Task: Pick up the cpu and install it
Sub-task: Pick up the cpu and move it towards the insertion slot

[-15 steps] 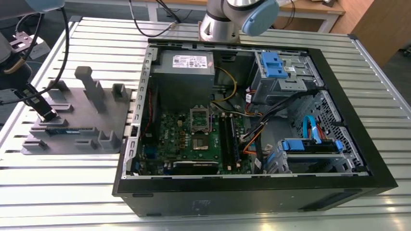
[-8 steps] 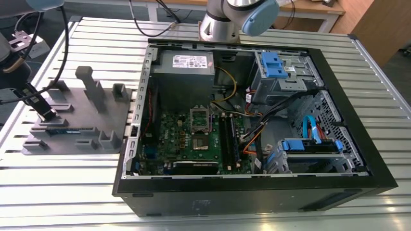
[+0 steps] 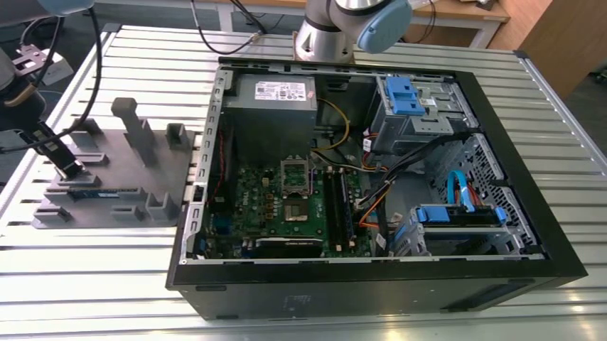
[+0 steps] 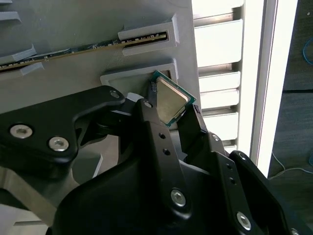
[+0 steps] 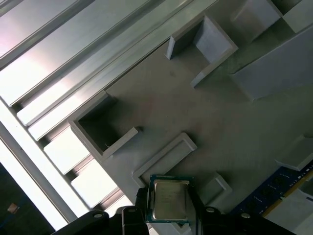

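The cpu (image 4: pixel 171 102) is a small square chip with a silver top and a thin dark green rim. It sits tilted between my gripper's (image 4: pixel 172 111) two black fingers, which are shut on its edges. In the first wrist view the cpu (image 5: pixel 168 199) hangs just above a low L-shaped holder on the grey tray (image 5: pixel 195 107), held by the gripper (image 5: pixel 168 208). In the exterior view the gripper (image 3: pixel 65 165) is over the tray's (image 3: pixel 124 160) edge on the exterior view's left, well away from the open metal socket frame (image 3: pixel 296 174) on the green motherboard.
A long dark memory stick (image 4: pixel 73 49) lies in a slot of the tray. The open black computer case (image 3: pixel 379 177) holds cables, blue drive bays and a power supply. Upright grey posts (image 3: pixel 133 128) stand on the tray. The slatted metal table (image 3: pixel 95 270) runs all around.
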